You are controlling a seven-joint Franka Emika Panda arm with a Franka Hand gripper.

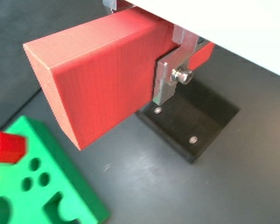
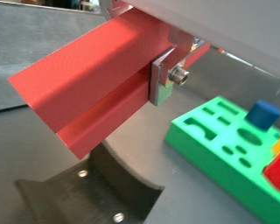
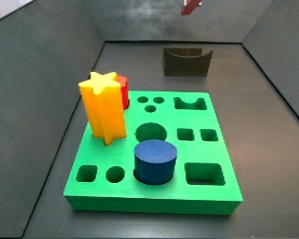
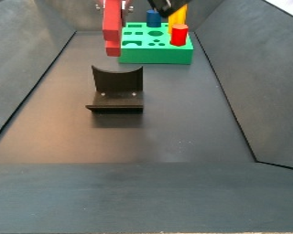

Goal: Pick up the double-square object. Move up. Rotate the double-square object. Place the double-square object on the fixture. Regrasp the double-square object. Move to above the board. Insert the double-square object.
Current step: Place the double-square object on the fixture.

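Above one fixture, one pincer gripping one double-square object

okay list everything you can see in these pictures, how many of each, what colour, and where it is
double-square object: one, red, clamped in the gripper, held in the air above the fixture
fixture: one, dark brown-black, on the floor, apart from the board
board: one, green, on the floor, with many cut-out holes
star prism: one, yellow, standing upright in the board
cylinder: one, blue, standing in the board
second red piece: one, red, in the board behind the star prism, mostly hidden
gripper: one, silver fingers, shut on the double-square object, over the fixture
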